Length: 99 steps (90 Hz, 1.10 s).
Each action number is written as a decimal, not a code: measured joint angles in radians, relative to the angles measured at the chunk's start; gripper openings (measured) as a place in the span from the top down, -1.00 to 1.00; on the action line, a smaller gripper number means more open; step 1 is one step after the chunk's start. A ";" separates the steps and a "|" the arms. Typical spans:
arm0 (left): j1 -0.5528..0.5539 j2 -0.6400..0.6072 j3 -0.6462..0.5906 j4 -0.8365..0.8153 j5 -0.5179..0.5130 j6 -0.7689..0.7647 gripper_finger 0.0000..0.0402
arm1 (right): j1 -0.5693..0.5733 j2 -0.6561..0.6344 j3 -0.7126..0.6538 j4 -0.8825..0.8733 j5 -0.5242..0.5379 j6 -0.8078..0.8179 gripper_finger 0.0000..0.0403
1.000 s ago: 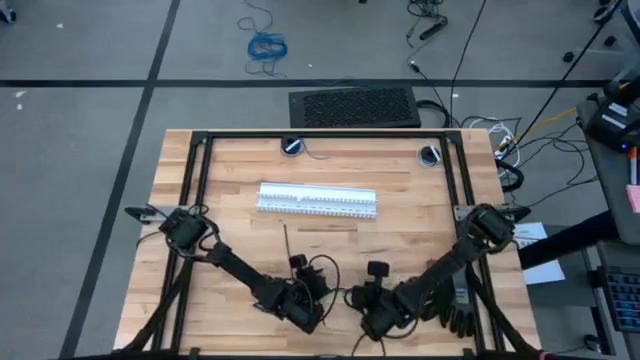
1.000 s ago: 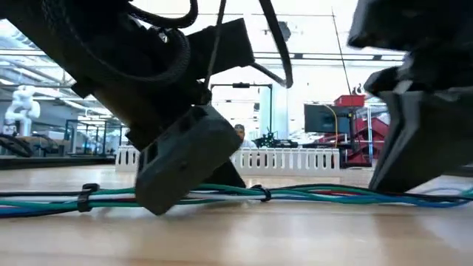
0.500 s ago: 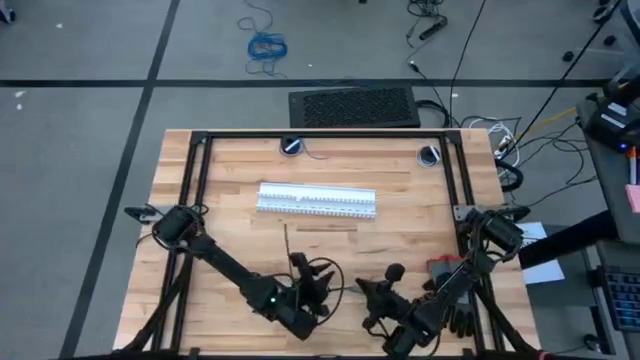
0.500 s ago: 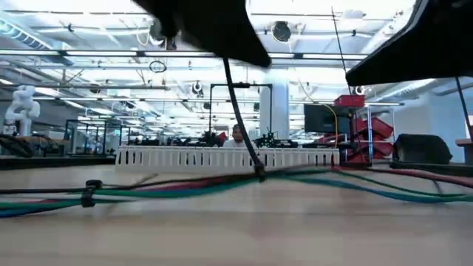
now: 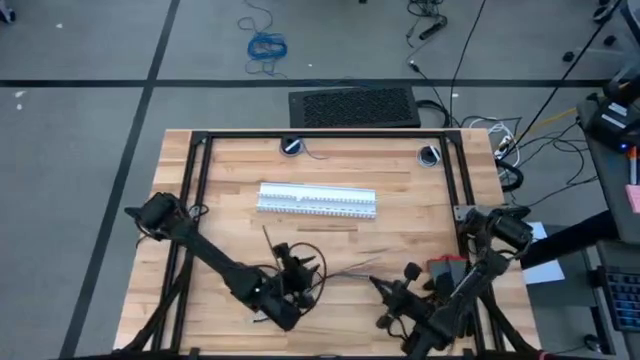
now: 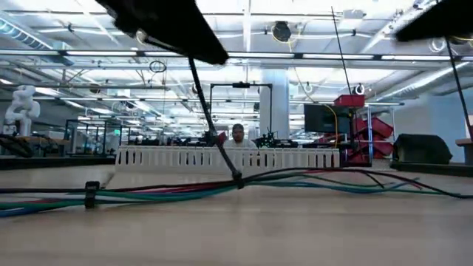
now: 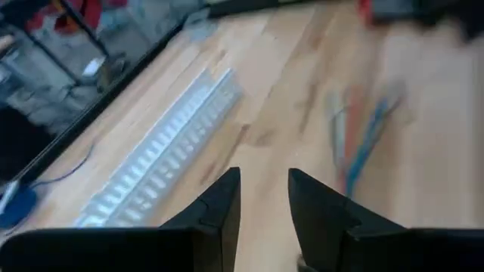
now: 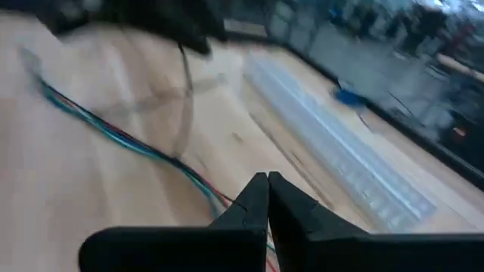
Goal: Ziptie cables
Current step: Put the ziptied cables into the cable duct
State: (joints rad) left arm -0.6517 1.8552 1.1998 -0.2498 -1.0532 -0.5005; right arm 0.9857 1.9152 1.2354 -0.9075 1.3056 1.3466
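- Left gripper [image 7: 262,198] hangs above the table [image 5: 400,175] near the cables [image 6: 185,191], jaws parted, empty.
- Right gripper [image 8: 268,198] hangs nearby, jaws pressed together, empty.
- One ziptie [image 6: 213,135] slants up from the bundle.

Bright, even overhead light from ceiling fixtures washes out the low view's background, both wrist views are heavily motion-blurred, with the cables [image 7: 361,143] ahead of the left gripper [image 7: 263,198] smeared, and the high view is soft with faint shadows.

Slotted strips [image 5: 317,199] block mid-table; far left corner free.
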 joint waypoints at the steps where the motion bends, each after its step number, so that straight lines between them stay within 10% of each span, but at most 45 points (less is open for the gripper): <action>1: -0.002 -0.002 -0.004 0.011 -0.001 0.005 0.45 | 0.006 -0.005 0.000 -0.002 0.003 0.000 1.00; 25: -0.016 -0.079 -0.156 0.081 -0.071 -0.132 0.45 | 0.096 -0.090 -0.091 0.036 -0.014 0.102 1.00; 53: -0.071 -0.161 -0.320 0.072 -0.139 -0.388 0.45 | 0.139 -0.090 -0.355 0.606 -0.037 -0.018 1.00; 67: 0.003 -0.193 -0.353 -0.248 -0.161 -0.652 0.45 | 0.096 -0.090 -0.419 0.727 -0.079 -0.052 1.00; 78: 0.072 -0.194 -0.377 -0.360 -0.079 -0.827 0.45 | 0.064 -0.090 -0.412 0.850 -0.101 -0.215 1.00; 99: 0.056 -0.194 -0.424 -0.035 -0.221 -0.636 0.45 | 0.022 -0.090 -0.374 1.190 -0.127 -0.705 1.00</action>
State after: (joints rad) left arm -0.5954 1.6608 0.7758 -0.2843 -1.2737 -1.1362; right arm 1.0081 1.8256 0.8618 0.2827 1.1781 0.6413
